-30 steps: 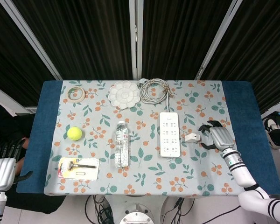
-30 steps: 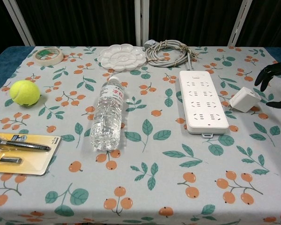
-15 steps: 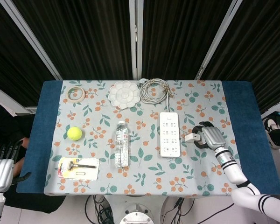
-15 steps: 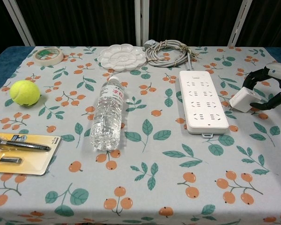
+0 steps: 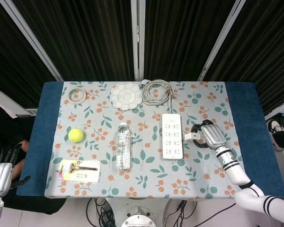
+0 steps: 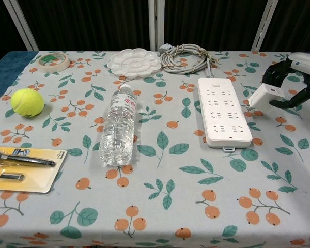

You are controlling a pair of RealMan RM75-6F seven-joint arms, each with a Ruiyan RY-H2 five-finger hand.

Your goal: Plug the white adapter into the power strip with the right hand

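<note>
A white power strip [image 5: 172, 135] [image 6: 222, 110] lies flat on the floral tablecloth, right of centre. Just right of it my right hand [image 5: 209, 135] [image 6: 292, 77] holds the white adapter [image 5: 190, 136] [image 6: 262, 95], lifted a little off the cloth and tilted, its lower end near the strip's right edge. Dark fingers curl around the adapter's top. My left hand [image 5: 0, 177] hangs at the bottom left corner of the head view, off the table, holding nothing.
A clear water bottle [image 6: 118, 125] lies left of the strip. A coiled grey cable [image 6: 186, 56] and a white paint palette [image 6: 134, 62] sit at the back. A tennis ball [image 6: 27, 102], a tape roll [image 6: 53, 61] and a packaged razor [image 6: 22, 167] are at the left.
My right hand moved left to the adapter, closed its fingers on it and raised it off the cloth toward the strip. My left hand barely moved.
</note>
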